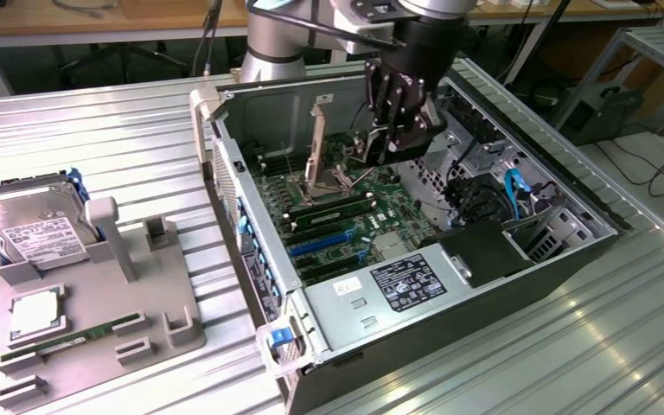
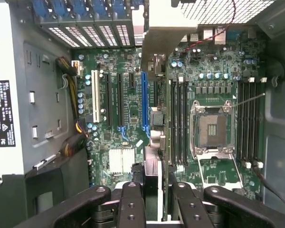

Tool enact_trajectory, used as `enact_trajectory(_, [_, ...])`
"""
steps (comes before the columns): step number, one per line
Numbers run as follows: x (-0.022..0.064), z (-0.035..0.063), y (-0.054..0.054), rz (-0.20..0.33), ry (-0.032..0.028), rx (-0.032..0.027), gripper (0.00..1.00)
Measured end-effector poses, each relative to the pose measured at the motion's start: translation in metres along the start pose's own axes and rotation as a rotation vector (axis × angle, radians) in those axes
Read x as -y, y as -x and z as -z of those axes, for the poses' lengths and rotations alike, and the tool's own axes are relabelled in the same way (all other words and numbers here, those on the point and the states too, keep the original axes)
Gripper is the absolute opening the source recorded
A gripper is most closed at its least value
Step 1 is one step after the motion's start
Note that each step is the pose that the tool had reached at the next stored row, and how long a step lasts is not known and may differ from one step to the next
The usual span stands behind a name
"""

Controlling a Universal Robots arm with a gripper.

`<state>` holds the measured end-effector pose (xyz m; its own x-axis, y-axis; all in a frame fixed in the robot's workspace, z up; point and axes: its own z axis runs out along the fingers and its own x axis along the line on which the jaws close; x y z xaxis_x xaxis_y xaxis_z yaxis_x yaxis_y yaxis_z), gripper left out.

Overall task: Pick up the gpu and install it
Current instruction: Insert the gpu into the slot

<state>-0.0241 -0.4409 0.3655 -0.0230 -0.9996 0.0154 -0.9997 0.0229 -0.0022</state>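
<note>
We are observing the open computer case (image 1: pixel 309 328) lying on its side on the ribbed metal table (image 1: pixel 101 138), its motherboard (image 2: pixel 128 90) facing upward. We are seeing the gripper (image 1: pixel 392 143) hanging inside the case above the board, its fingers (image 2: pixel 133 204) clamping the gpu (image 2: pixel 154 142) edge-on. The card is sitting above the blue slot (image 2: pixel 144 102) and memory slots (image 2: pixel 179 121), its silver bracket (image 2: pixel 164 35) reaching toward the case's rear wall.
</note>
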Motion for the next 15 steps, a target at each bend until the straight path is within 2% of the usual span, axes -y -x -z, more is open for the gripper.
enact_trajectory(11, [-0.0002,-0.0201,0.004,0.0,0.0009,0.0,0.28])
enact_trajectory(13, [-0.0036,-0.0236,0.004,0.001,0.001,0.0,0.28])
enact_trajectory(15, [-0.0155,-0.0308,0.004,0.003,0.0009,0.0001,0.28])
